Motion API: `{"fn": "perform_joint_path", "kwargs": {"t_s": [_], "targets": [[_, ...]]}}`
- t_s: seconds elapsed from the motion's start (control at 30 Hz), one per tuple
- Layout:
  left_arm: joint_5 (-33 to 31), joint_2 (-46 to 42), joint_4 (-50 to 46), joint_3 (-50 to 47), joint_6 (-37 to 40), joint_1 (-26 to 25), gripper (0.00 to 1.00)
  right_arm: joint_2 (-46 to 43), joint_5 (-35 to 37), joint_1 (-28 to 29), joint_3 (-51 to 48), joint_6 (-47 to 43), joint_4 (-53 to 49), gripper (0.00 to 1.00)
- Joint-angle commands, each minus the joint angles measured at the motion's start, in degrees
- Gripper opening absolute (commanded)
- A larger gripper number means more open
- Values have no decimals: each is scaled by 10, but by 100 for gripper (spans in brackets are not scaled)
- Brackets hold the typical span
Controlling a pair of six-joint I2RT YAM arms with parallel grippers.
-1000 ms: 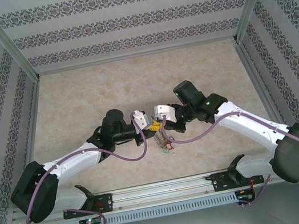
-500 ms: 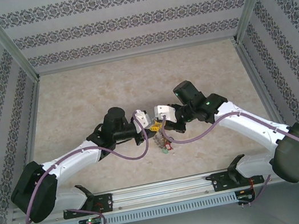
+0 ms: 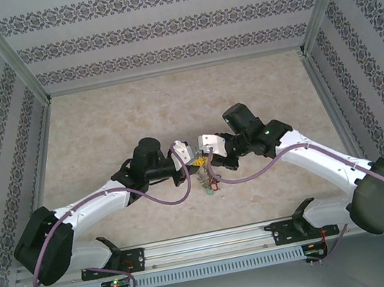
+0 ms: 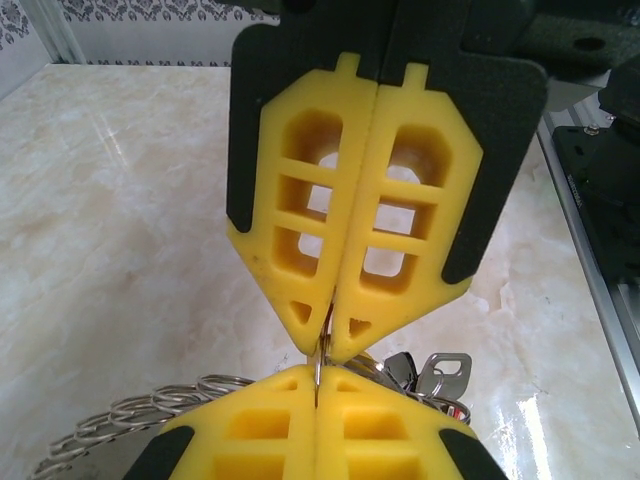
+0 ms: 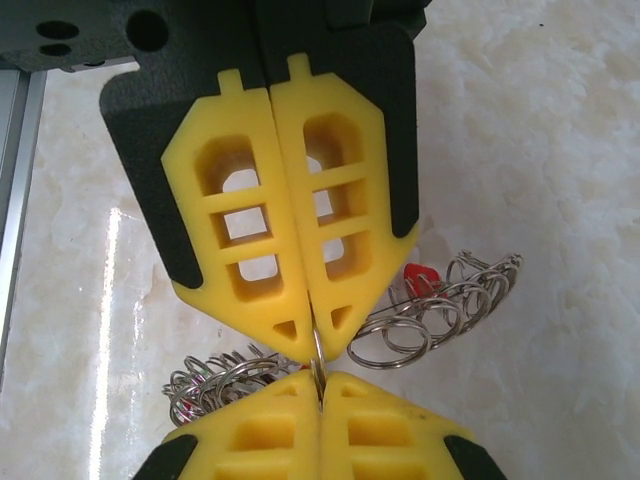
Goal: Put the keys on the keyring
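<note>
The marble-patterned table (image 3: 100, 130) lies under the keyring (image 3: 208, 178), which hangs well above its surface a little nearer the arm bases than the middle. The left arm (image 3: 98, 202) and the right arm (image 3: 320, 154) reach in toward the keyring from either side and meet directly over it. The left gripper (image 4: 317, 378) and the right gripper (image 5: 320, 378) stand tip to tip above the keyring, each with its yellow fingers pressed together, and a thin silver wire of the hoop runs up into the seam of both. Each gripper is therefore closed on the keyring, though how firmly each one bites the wire is hard to judge, since the wire is so fine. Below the pinched spot the hoop curves away to both sides, fringed with small metal loops (they overlap like a coil). A few silver keys (image 4: 432, 374) hang on the keyring just beside the fingertips, and a small red tag (image 5: 420, 277) sits among the loops.
</note>
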Motion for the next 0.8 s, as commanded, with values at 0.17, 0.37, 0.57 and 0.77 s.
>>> {"fn": "perform_joint_path", "kwargs": {"t_s": [0.17, 0.37, 0.57, 0.77], "targets": [[23, -5, 200, -54, -98, 0, 0, -44, -70, -26, -52, 49, 66, 14], [45, 6, 294, -69, -144, 0, 0, -46, -106, -48, -82, 79, 108, 18], [48, 3, 297, -70, -149, 0, 0, -52, -142, -64, -94, 103, 135, 18], [38, 4, 342, -80, -170, 0, 0, -47, -72, -65, -99, 101, 119, 17]]}}
